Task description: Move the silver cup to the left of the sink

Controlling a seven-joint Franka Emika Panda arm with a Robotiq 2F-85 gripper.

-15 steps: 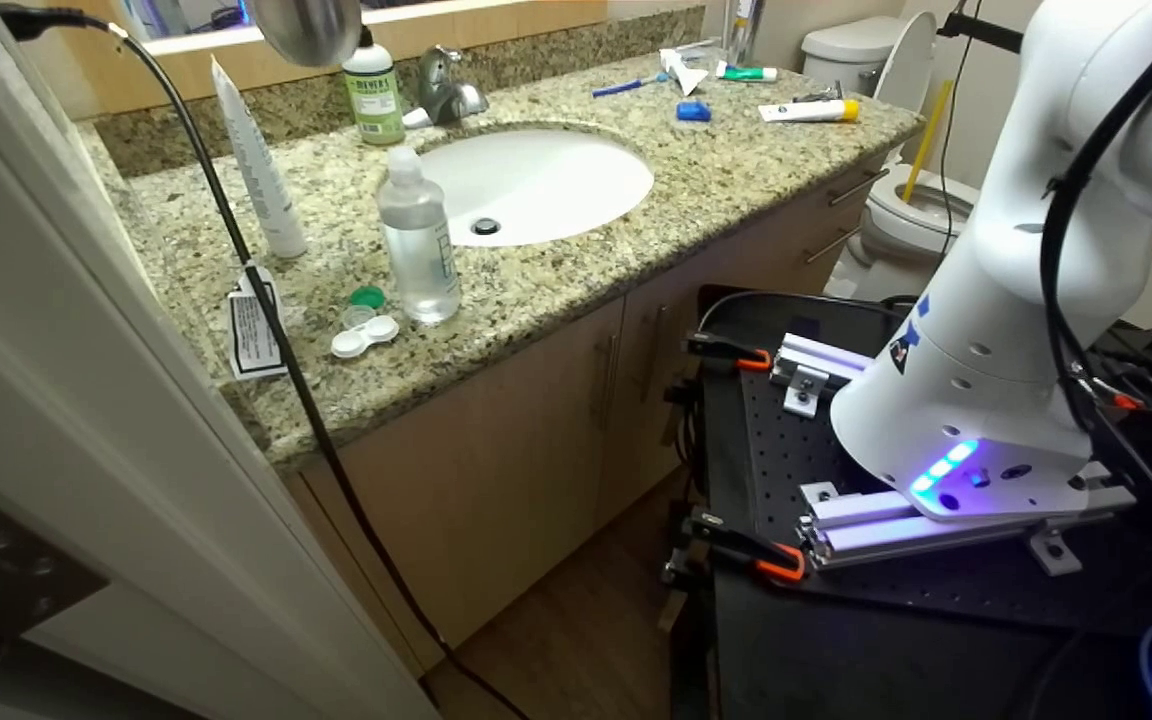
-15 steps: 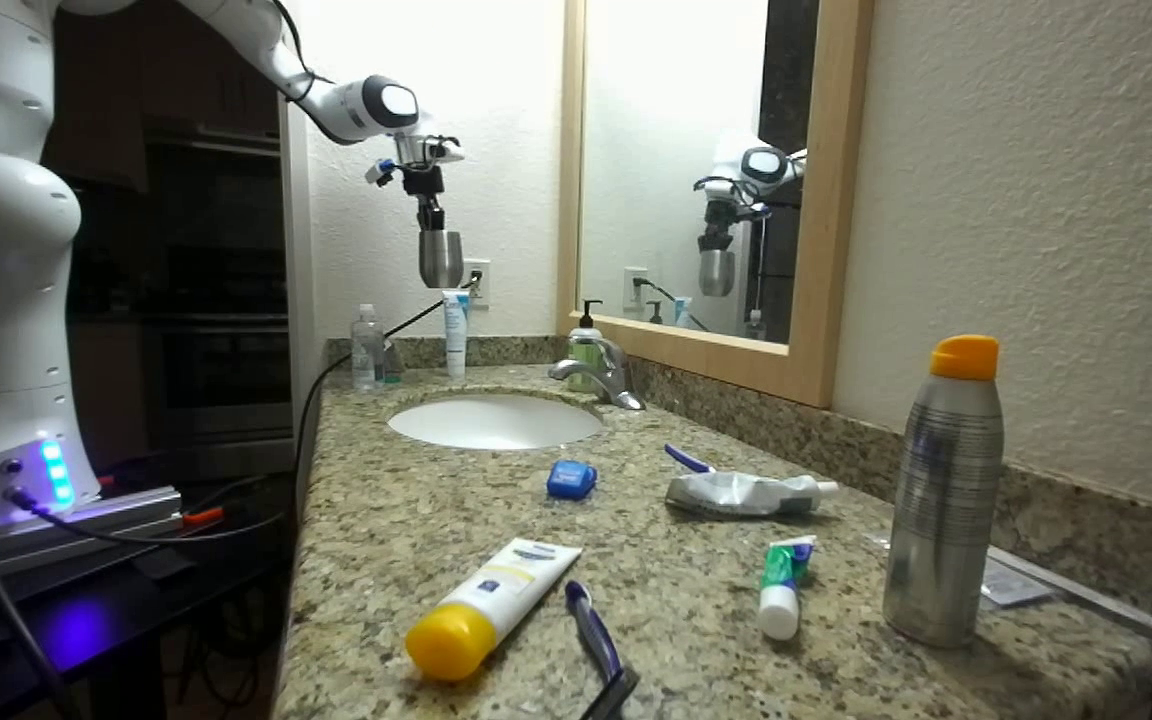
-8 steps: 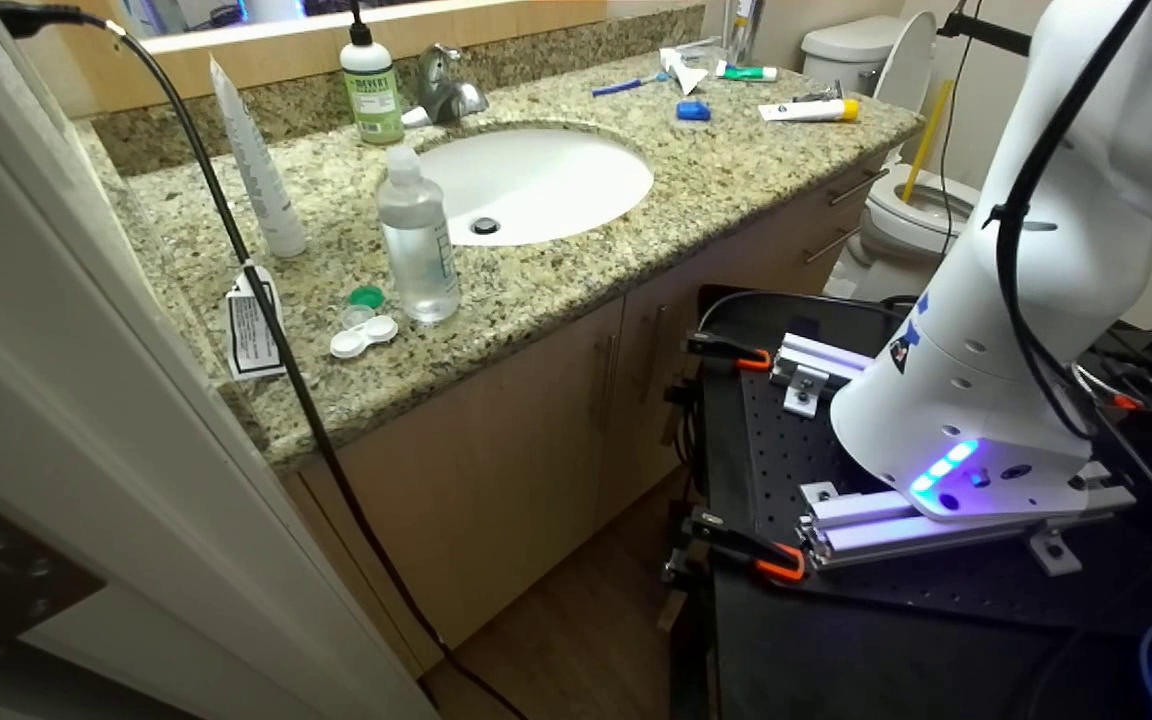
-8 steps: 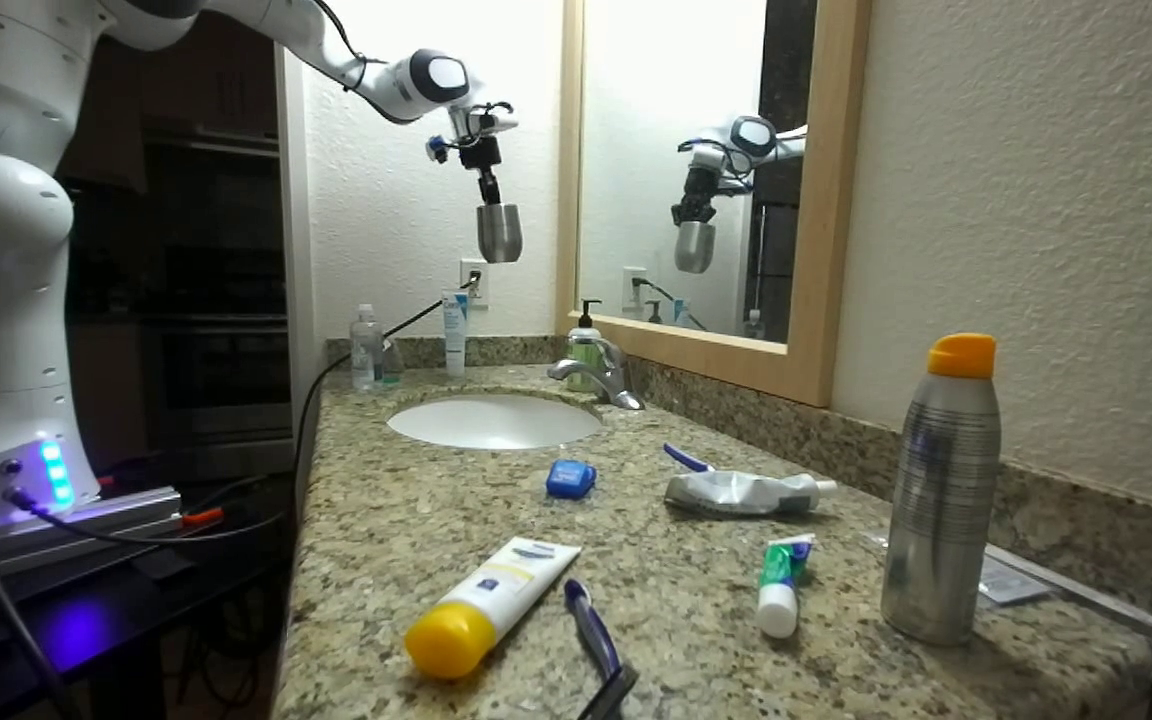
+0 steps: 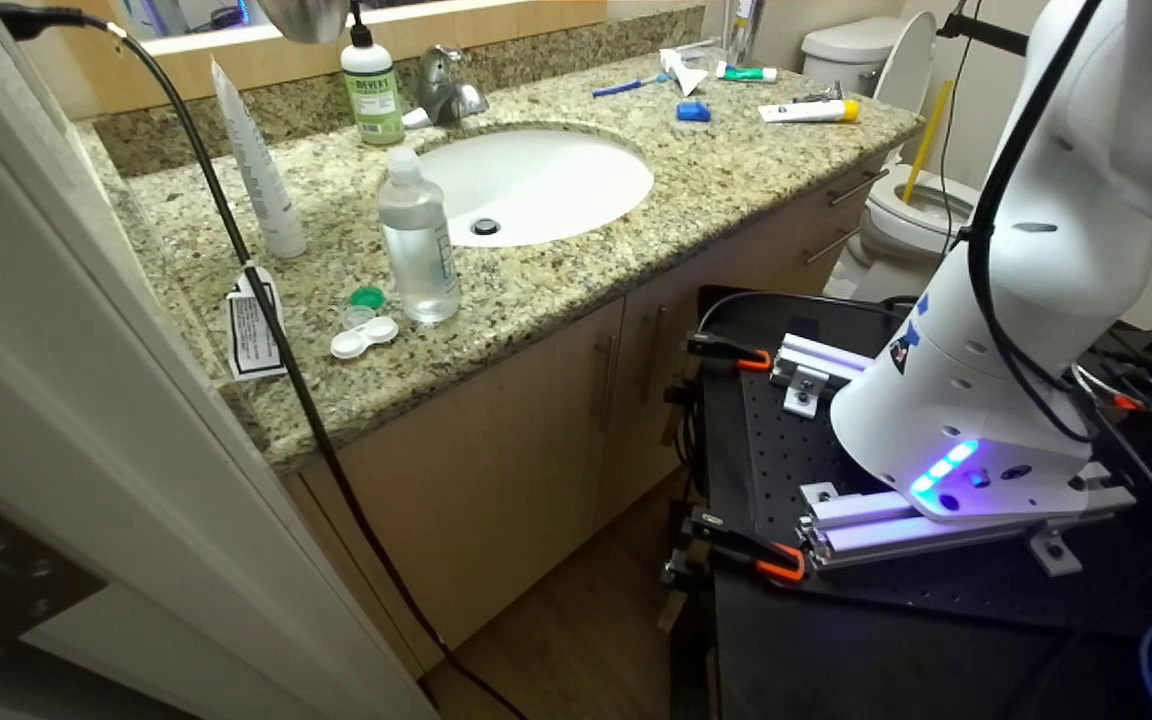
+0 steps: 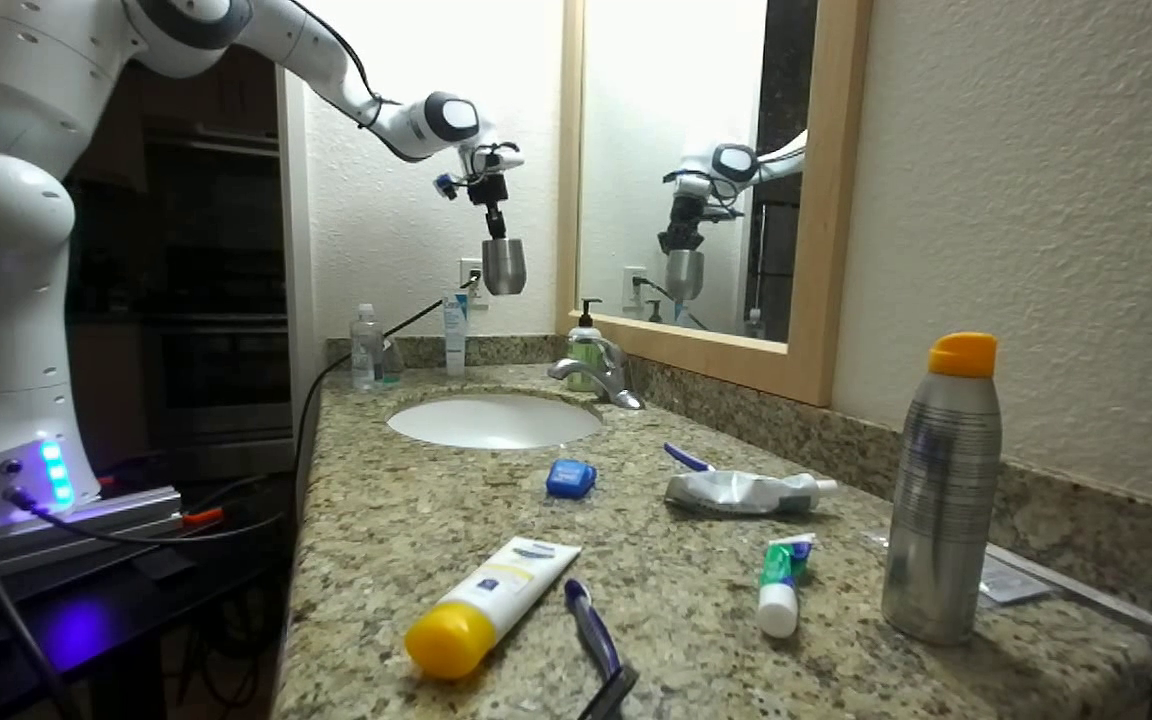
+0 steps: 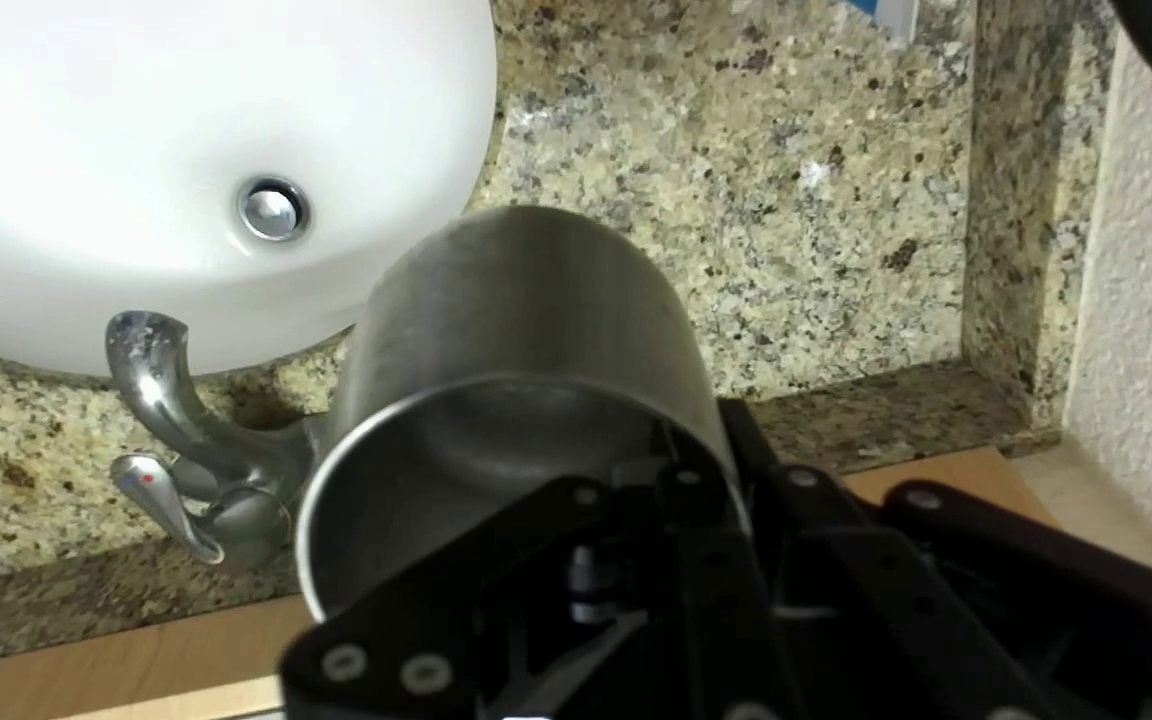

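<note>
The silver cup (image 6: pixel 504 268) hangs upright in the air, well above the counter, toward the far side of the sink in an exterior view. Only its bottom shows at the top edge in an exterior view (image 5: pixel 306 14). My gripper (image 6: pixel 495 228) is shut on the cup's wall. In the wrist view the gripper (image 7: pixel 721 440) has one finger inside the rim and one outside the cup (image 7: pixel 526 300). The white sink (image 5: pixel 556 180) shows in both exterior views (image 6: pixel 491 422). In the wrist view the cup overlaps the edge of the sink (image 7: pixel 376 90) and the granite beside it.
The chrome faucet (image 6: pixel 596 370), the green soap bottle (image 5: pixel 374 95), the white tube (image 5: pixel 261 170) and the clear bottle (image 5: pixel 419 240) stand around the sink's far end. A black cord (image 5: pixel 266 300) crosses there. The mirror (image 6: pixel 676 180) rises behind the counter.
In an exterior view the cup and gripper have moved right toward the mirror, rising first and then dropping a little. The cup's bottom has come back into sight in an exterior view.
</note>
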